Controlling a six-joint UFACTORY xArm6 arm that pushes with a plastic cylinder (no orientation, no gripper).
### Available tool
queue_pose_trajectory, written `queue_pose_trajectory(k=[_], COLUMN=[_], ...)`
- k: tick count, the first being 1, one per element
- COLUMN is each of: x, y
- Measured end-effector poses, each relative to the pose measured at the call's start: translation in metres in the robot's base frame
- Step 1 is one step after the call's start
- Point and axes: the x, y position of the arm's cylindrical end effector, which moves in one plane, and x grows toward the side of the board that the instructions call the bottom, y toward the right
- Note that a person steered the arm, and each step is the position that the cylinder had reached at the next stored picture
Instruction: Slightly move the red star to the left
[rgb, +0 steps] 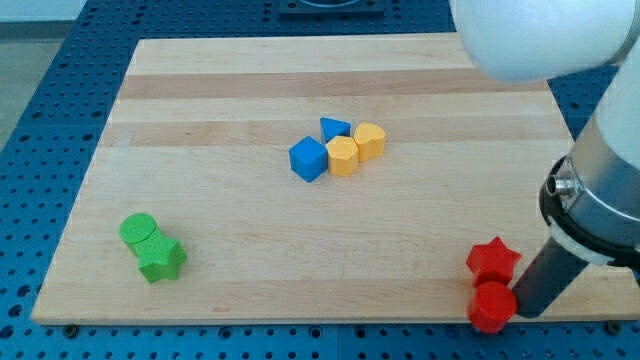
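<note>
Red star (493, 260) sits at the view's bottom right of the table (230, 180), close to the near edge, and touching it just below is a red cylinder (492, 305). The tip (522, 312) is down at the table beside that cylinder, on its right, so the star lies up and to the left of the tip. That's the line that matters: a push to the view's left from here looks likelier to catch the cylinder first, so the tip probably needs to rise toward the view's top until it stands level with the star's right side. There is no gripper on this arm, only the rod, so nothing spreads or pinches. Well apart, mid-table, a blue cube (309, 159), a blue triangular block (335, 128) and two yellow blocks (355, 149) huddle together; at the bottom left, a green cylinder (138, 230) touches a green star (161, 260).
</note>
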Motion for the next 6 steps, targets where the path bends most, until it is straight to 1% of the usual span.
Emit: queue_pose_trajectory(k=[1, 2, 3, 4, 6], x=[0.0, -0.003, -0.018, -0.035, -0.039], y=[0.03, 0.078, 0.096, 0.083, 0.005])
